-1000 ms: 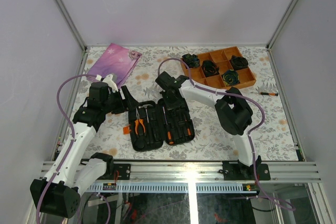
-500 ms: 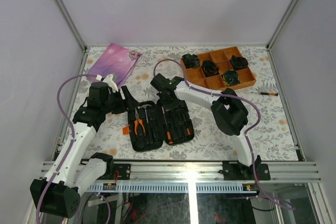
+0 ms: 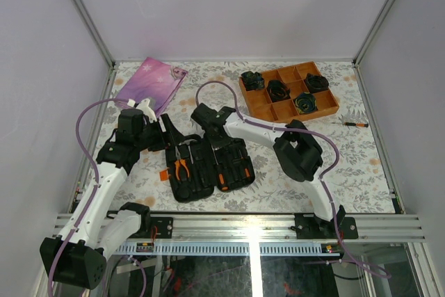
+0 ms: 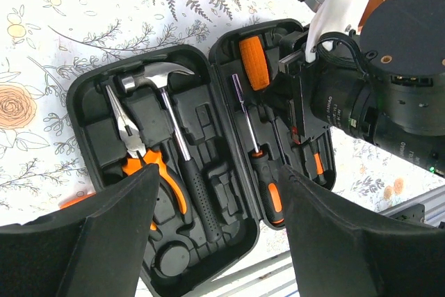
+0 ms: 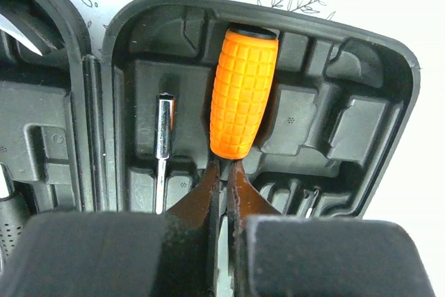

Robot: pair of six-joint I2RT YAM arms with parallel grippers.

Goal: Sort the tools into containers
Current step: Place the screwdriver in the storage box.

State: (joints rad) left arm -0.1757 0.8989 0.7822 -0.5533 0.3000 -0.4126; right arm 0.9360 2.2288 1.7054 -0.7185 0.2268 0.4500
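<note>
My right gripper, pinched shut, sits just behind the orange handle, whose long axis runs straight ahead along its case slot; my left gripper hovers wide, farther off.

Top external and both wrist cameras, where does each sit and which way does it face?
Top external: high behind the robot, looking down; left arm and right arm show.
Left wrist: above the open black moulded tool case, facing down; own spread fingers.
Right wrist: close over the orange ribbed handle, own shut fingers.
All share the case.
</note>
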